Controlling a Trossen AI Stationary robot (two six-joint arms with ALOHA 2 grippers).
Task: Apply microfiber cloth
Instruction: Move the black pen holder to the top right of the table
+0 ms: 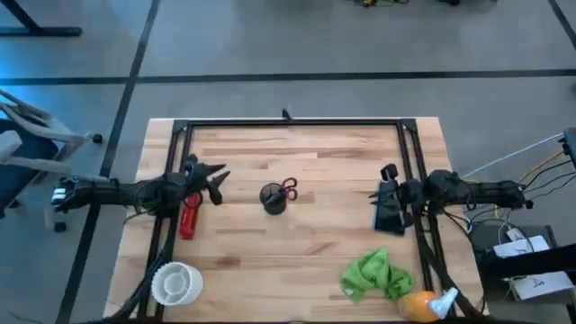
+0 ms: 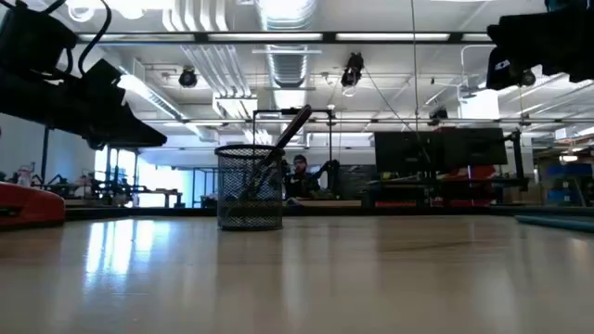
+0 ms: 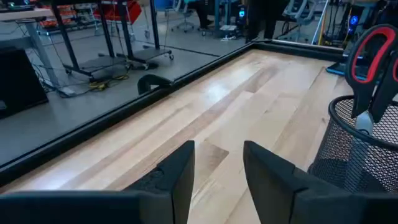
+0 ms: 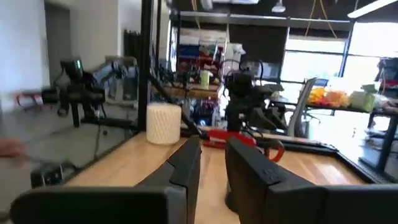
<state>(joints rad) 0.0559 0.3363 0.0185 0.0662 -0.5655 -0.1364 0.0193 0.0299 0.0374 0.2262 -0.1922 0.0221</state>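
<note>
High view: the cloth [image 1: 376, 275] lies untouched at the near right, just beside the spray bottle [image 1: 423, 305]; the right gripper [image 1: 389, 193] hangs above the dark tablet [image 1: 389, 216], well apart from it, so the reach should be swung nearward. Low view: cloth not seen. Left wrist view: left gripper [image 3: 217, 168] is parted, empty, beside the mesh cup [image 3: 364, 149]. Right wrist view: fingers parted, nothing held.

I see a light wooden table [image 1: 297, 243] with a black frame along its edges; on it rest a black mesh cup [image 1: 273, 198] (holding red-handled scissors), a red stapler [image 1: 189, 216], a white container [image 1: 175, 283], a dark tablet [image 1: 389, 216], the microfiber cloth [image 1: 373, 275], and an orange spray bottle [image 1: 423, 305].
</note>
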